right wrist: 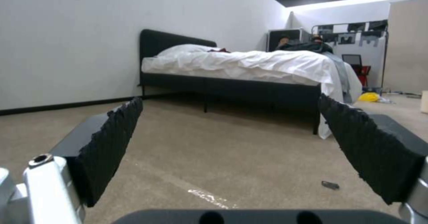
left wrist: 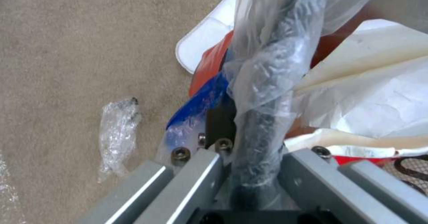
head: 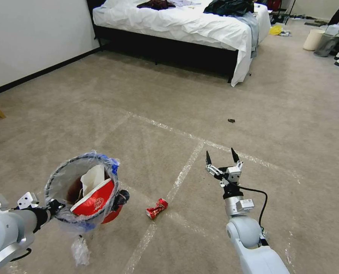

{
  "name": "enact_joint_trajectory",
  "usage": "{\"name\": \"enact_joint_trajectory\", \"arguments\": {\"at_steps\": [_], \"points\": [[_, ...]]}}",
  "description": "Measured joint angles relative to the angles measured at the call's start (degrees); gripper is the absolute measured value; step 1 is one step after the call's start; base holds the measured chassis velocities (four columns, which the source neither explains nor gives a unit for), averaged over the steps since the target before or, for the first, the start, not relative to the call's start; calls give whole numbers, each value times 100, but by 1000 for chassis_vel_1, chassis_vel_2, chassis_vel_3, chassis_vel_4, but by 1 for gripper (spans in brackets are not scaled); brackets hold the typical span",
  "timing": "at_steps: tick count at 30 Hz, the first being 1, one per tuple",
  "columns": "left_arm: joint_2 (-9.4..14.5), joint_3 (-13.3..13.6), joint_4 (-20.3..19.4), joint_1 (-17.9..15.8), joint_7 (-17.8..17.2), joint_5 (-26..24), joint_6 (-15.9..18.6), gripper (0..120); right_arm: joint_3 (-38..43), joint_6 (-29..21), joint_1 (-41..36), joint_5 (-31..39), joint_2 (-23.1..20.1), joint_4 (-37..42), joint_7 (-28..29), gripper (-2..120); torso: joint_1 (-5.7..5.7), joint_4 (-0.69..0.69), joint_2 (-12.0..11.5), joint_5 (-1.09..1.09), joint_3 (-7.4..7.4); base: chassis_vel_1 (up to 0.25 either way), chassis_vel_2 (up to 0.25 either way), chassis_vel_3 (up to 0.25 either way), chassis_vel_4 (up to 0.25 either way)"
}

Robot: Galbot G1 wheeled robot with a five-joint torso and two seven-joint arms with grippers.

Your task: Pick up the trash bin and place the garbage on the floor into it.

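**Red can lies behind the open right jaws, toward the bin**

Red, crushed and still on the taupe short-pile carpet, the small drink can rests touching a pale tape line. From the right gripper it lies at about 8 o'clock in the head view, back toward the robot, while those jaws stand wide apart, empty and pointing toward 12. The can's long axis runs roughly 2 to 8 o'clock.

The left gripper is clamped on the rim of the small round red trash bin with its crinkly clear liner, held tilted off the carpet, paper and a red-and-white cup already inside. The can sits between bin and right gripper, just beside the bin; judging by reach, the free right arm must draw back to it.

A crumpled clear plastic wrapper lies at 6 o'clock under the bin.
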Motion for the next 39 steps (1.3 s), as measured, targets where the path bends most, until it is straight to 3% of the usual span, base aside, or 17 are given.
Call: {"name": "enact_joint_trajectory", "arguments": {"at_steps": [12,19,21,22,23,24,31,34,35,38,39], "points": [[21,-32,-10,-21,-6,-51,-17,0,-234,245,232,-126,-123,-87,-106,100,0,0,0,0,1,0,0,0,0],[21,-73,-37,1,-1,-68,-23,0,-276,245,543,-180,-459,-108,-112,100,0,0,0,1,0,0,0,0,0],[-3,-111,-73,23,12,-68,-42,0,-565,239,1055,-151,-1030,-243,-166,100,0,0,0,2,0,0,0,0,0],[-3,-111,-73,23,12,-68,-42,0,-565,239,1055,-151,-1030,-243,-166,100,0,0,0,2,0,0,0,0,0],[-29,-142,-91,30,32,-68,-67,0,-1139,185,1735,44,-1884,-403,-367,100,0,0,0,0,0,0,0,0,0],[-48,-142,-91,16,39,-60,-76,0,-1494,167,2159,137,-2179,-551,-511,100,1,-3,0,2,1,0,0,0,0],[-95,-140,-71,13,77,-13,-78,0,-2361,270,3412,272,-2541,-1157,-1217,100,1,2,0,-1,1,0,0,0,0],[-87,-95,2,-46,89,4,-80,0,-3008,478,4247,106,-2584,-1573,-1965,100,1,0,0,1,1,0,0,0,0],[-87,-95,2,-46,89,4,-80,0,-3008,478,4247,106,-2584,-1573,-1965,100,1,0,0,1,1,0,0,0,0],[-68,-70,45,-70,114,16,-80,0,-3796,490,5069,566,-2522,-1877,-3278,100,2,0,0,1,1,0,0,0,0],[-68,-70,45,-70,114,16,-80,0,-3796,490,5069,566,-2522,-1877,-3278,100,2,0,0,1,1,0,0,0,0]]}}
